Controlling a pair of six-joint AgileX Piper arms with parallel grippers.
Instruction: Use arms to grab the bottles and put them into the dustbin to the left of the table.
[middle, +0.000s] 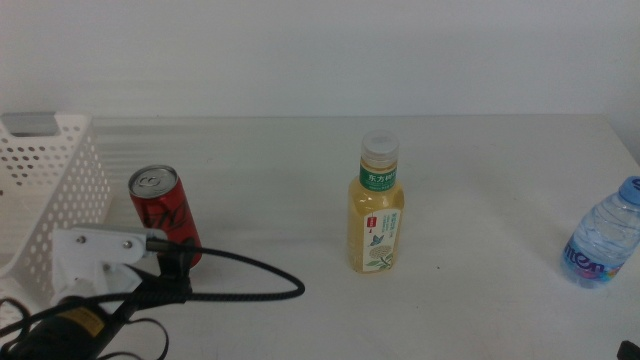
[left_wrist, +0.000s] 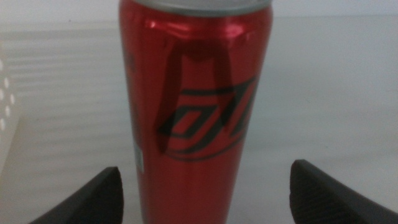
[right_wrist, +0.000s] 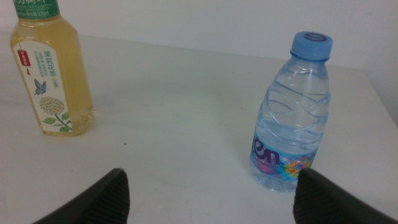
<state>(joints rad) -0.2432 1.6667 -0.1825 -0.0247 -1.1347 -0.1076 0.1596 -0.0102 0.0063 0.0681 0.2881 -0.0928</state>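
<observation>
The slim red soda can stands upright on the white table, just right of the dustbin. My left gripper comes in from the lower left and is right at the can. In the left wrist view the can fills the gap between the open jaws of the left gripper, and neither jaw touches it. The tea bottle stands mid-table. The water bottle stands at the far right. My right gripper is open and empty, short of the water bottle, with the tea bottle farther off to its side.
A black cable loops from the left arm over the table in front of the can. The white wall runs behind the table. The right arm is out of the middle view.
</observation>
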